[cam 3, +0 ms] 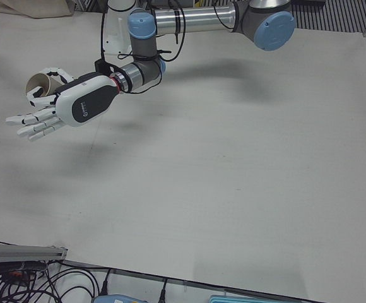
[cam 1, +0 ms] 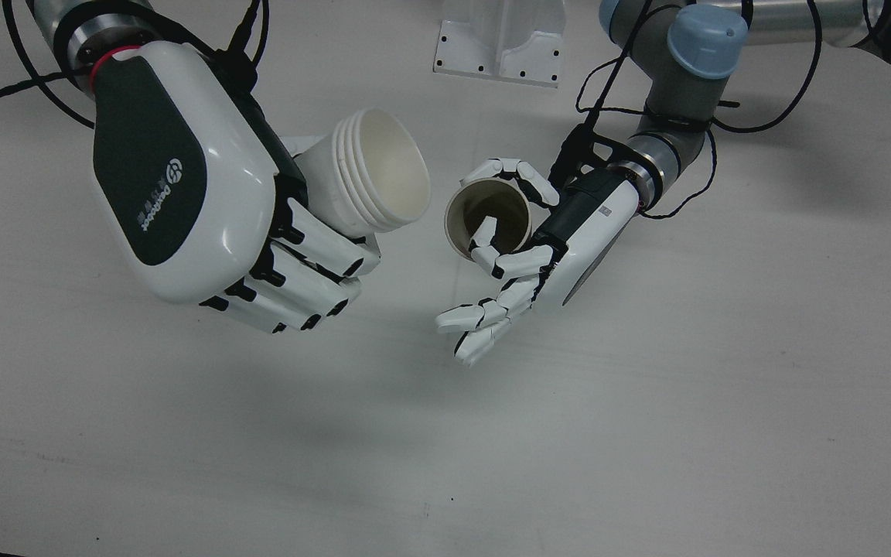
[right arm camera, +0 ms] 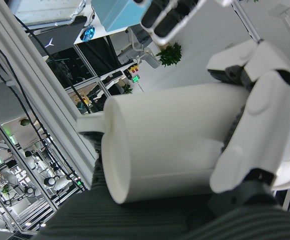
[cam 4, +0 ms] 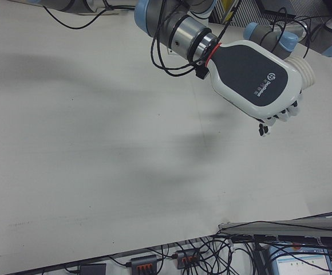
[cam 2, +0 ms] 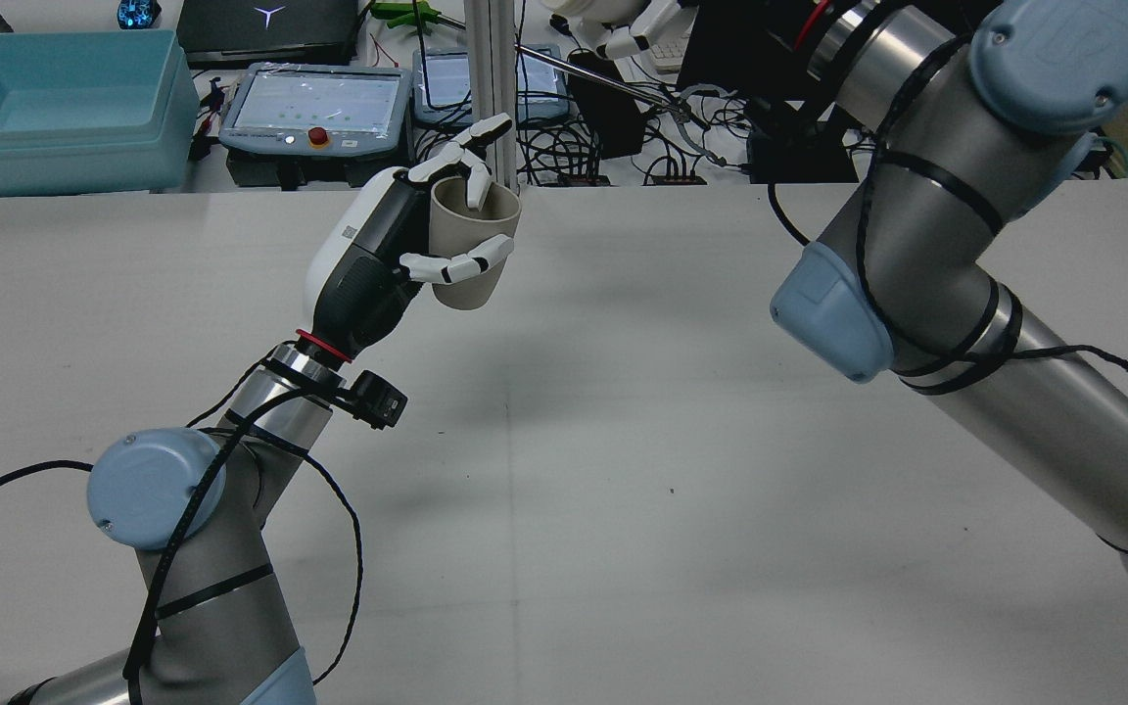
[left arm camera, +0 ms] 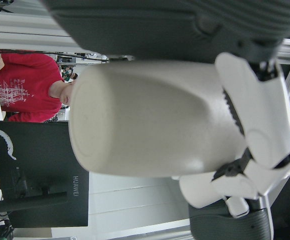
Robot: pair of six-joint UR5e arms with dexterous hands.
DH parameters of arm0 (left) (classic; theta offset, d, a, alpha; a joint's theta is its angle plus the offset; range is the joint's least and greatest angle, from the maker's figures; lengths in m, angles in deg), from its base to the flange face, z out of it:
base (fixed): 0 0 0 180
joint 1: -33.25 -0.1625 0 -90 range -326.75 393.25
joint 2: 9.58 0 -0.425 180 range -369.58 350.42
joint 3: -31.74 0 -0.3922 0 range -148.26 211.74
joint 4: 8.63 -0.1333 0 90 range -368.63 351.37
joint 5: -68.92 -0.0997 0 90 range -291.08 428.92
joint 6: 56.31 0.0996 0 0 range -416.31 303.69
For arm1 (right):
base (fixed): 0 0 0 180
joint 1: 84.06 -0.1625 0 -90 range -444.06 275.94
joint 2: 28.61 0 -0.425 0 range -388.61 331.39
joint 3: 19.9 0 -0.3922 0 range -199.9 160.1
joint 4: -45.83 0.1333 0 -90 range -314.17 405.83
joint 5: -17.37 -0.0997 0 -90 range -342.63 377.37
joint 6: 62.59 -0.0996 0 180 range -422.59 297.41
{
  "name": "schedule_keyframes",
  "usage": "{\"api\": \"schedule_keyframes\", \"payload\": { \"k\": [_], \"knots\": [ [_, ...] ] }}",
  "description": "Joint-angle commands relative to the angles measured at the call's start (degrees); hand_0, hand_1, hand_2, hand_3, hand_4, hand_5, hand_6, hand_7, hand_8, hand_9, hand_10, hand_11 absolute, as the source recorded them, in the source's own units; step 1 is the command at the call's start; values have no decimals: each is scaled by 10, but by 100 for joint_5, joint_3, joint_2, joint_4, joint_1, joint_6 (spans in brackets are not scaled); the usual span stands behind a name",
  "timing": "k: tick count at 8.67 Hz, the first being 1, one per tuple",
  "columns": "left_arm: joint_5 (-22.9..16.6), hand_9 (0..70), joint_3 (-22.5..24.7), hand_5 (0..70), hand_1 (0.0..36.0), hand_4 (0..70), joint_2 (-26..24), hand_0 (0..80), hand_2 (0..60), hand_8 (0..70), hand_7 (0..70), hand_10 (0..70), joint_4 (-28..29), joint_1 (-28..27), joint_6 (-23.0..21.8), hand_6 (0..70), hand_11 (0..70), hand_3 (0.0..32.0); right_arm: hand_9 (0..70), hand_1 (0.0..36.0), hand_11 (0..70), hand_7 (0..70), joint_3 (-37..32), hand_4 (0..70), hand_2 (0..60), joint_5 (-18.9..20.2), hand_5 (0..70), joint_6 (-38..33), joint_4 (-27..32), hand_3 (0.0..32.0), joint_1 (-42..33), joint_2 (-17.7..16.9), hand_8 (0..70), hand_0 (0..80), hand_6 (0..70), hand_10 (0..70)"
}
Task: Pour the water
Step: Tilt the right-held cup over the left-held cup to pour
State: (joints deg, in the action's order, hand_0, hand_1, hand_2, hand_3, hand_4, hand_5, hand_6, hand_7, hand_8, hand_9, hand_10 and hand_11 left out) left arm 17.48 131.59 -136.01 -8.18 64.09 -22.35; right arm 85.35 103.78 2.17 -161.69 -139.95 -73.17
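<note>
My right hand (cam 1: 182, 193) is shut on a white ribbed cup (cam 1: 376, 174), held above the table and tipped on its side, its mouth toward a tan cup (cam 1: 503, 203). My left hand (cam 1: 569, 232) is shut on the tan cup, which is upright and off the table; one fingertip hooks inside its rim and the lower fingers (cam 1: 476, 321) are spread. The cup mouths are close but apart. The tan cup also shows in the rear view (cam 2: 466, 245), left-front view (cam 3: 39, 83) and left hand view (left arm camera: 150, 117). The white cup shows in the right-front view (cam 4: 307, 71) and right hand view (right arm camera: 170, 145).
A white mount base (cam 1: 503, 42) stands at the table's far edge between the arms. Beyond the table are a teal bin (cam 2: 55, 108), a teach pendant (cam 2: 314, 103) and cables. The right arm's elbow (cam 2: 838, 304) hangs over the table's right half.
</note>
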Motion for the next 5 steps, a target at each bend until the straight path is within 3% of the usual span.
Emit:
{"api": "schedule_keyframes", "payload": {
  "k": [1,3,4,5],
  "knots": [
    [-7,65,9,700,360,353,13,394,600,34,184,22,61,159,-30,69,46,0,693,311,700,700,74,634,600,-1,700,582,-148,0,272,-272,507,577,569,495],
    [-15,65,-26,700,360,350,117,394,600,34,183,22,279,150,-30,69,46,0,700,271,700,700,870,520,600,-245,700,172,-78,0,-42,-1024,524,541,551,557],
    [-15,63,-18,700,360,351,414,395,600,34,184,21,655,159,-64,69,44,0,700,244,700,672,1022,411,600,-587,700,-1023,244,0,-279,-1646,571,514,535,614],
    [-15,65,0,700,360,354,939,397,600,35,190,20,963,142,-265,73,44,0,700,235,700,662,1006,391,600,-894,700,-2149,1109,0,-630,-2523,597,505,537,628]
  ]
}}
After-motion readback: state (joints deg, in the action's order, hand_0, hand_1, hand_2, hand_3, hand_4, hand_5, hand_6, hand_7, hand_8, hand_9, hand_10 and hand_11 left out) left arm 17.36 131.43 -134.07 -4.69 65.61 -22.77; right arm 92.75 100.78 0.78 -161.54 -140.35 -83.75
